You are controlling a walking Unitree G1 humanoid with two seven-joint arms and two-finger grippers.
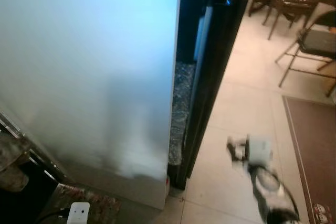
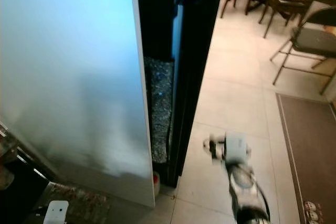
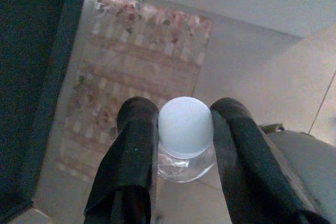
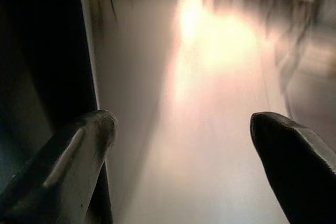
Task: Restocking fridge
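Two grippers — left gripper (image 3: 185, 145) clamping bottle (image 3: 185, 135), right gripper (image 4: 184, 145) spread, blurred

The fridge door (image 1: 89, 77) is looking smooth and matt, the floor tiles (image 2: 236, 93) are shining glossy, and the bottle (image 3: 186, 150) is showing clear plastic, probably, under a matt white cap (image 3: 185, 126).
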